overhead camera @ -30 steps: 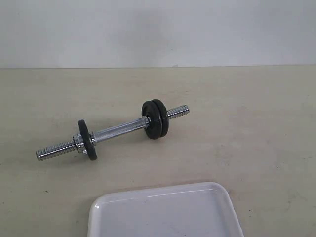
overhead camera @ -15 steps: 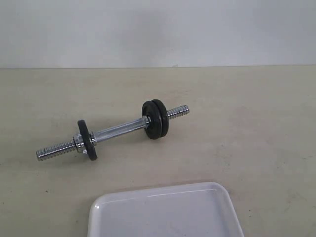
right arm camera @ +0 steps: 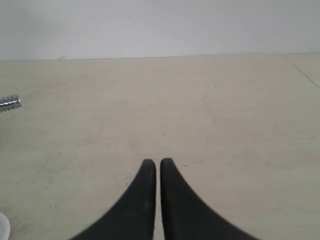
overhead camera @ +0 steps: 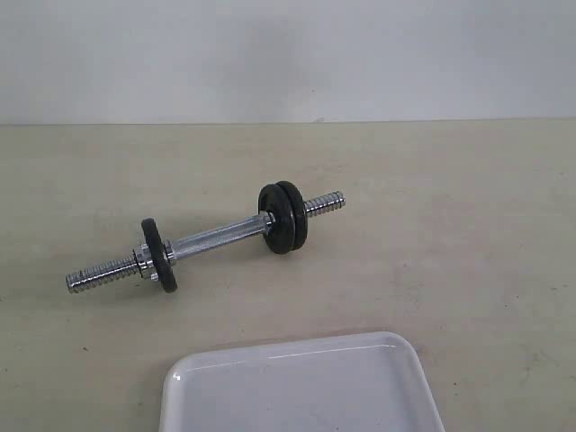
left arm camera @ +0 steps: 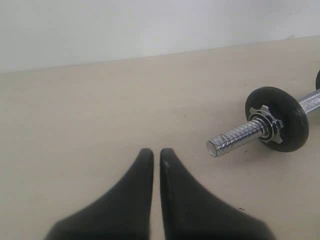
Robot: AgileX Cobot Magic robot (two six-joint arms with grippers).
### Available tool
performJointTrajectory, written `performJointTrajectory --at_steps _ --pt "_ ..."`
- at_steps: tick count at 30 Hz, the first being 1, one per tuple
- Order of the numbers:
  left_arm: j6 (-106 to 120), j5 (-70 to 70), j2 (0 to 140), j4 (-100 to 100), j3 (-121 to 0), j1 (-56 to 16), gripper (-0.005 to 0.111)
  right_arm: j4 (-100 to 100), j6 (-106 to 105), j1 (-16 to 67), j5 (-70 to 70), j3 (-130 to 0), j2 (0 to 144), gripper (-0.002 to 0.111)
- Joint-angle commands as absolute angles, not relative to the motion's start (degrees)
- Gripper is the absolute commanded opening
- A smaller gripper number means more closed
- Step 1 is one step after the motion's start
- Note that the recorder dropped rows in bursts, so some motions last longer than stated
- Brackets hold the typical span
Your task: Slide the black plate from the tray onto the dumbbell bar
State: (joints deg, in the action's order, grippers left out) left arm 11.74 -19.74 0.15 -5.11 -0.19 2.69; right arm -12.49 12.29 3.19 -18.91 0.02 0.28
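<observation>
The chrome dumbbell bar [overhead camera: 216,238] lies slantwise on the beige table. One black plate [overhead camera: 158,255] sits on it near its left threaded end, and two more black plates [overhead camera: 283,217] sit side by side near its right end. I cannot tell which of them came from the tray. The visible part of the white tray [overhead camera: 288,346] at the front holds nothing. My left gripper [left arm camera: 156,151] is shut and empty, a little short of the bar's threaded end [left arm camera: 235,140] and its plate [left arm camera: 282,117]. My right gripper [right arm camera: 158,161] is shut and empty over bare table. Neither gripper shows in the exterior view.
A pale wall stands behind the table. The bar's other threaded tip [right arm camera: 10,102] shows at the edge of the right wrist view, and a bit of the tray's corner [right arm camera: 2,227] at its lower edge.
</observation>
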Motion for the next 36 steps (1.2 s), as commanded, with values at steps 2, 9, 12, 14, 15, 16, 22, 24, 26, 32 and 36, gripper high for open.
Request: performJointTrajectory --at_steps 2,9,12,14,15,16,22,24,26,32,36 --pt "11.21 -19.30 0.00 -5.62 0.00 2.77 0.004 -12.46 12.10 4.14 -18.54 0.00 0.00 0.001" --pt "11.21 -19.30 0.00 -5.62 0.00 0.75 0.004 -12.46 12.10 4.14 -18.54 0.00 0.00 0.001" --pt "11.21 -19.30 0.00 -5.62 0.00 0.75 0.004 -12.46 12.10 4.14 -18.54 0.00 0.00 0.001" --pt "11.21 -19.30 0.00 -5.62 0.00 0.75 0.004 -12.46 12.10 4.14 -18.54 0.00 0.00 0.001" --pt "11.21 -19.30 0.00 -5.62 0.00 0.75 0.004 -12.46 12.10 4.14 -18.54 0.00 0.00 0.001" --pt "11.21 -19.30 0.00 -5.62 0.00 0.75 0.004 -12.46 12.10 4.14 -18.54 0.00 0.00 0.001" --pt "11.21 -19.30 0.00 -5.62 0.00 0.75 0.004 -12.46 12.10 4.14 -18.54 0.00 0.00 0.001" --pt "11.21 -19.30 0.00 -5.62 0.00 0.75 0.004 -12.46 12.10 4.14 -18.54 0.00 0.00 0.001" --pt "11.21 -19.30 0.00 -5.62 0.00 0.75 0.004 -12.46 12.10 4.14 -18.54 0.00 0.00 0.001" --pt "11.21 -19.30 0.00 -5.62 0.00 0.75 0.004 -12.46 12.10 4.14 -18.54 0.00 0.00 0.001" --pt "11.21 -19.30 0.00 -5.62 0.00 0.75 0.004 -12.46 12.10 4.14 -18.54 0.00 0.00 0.001"
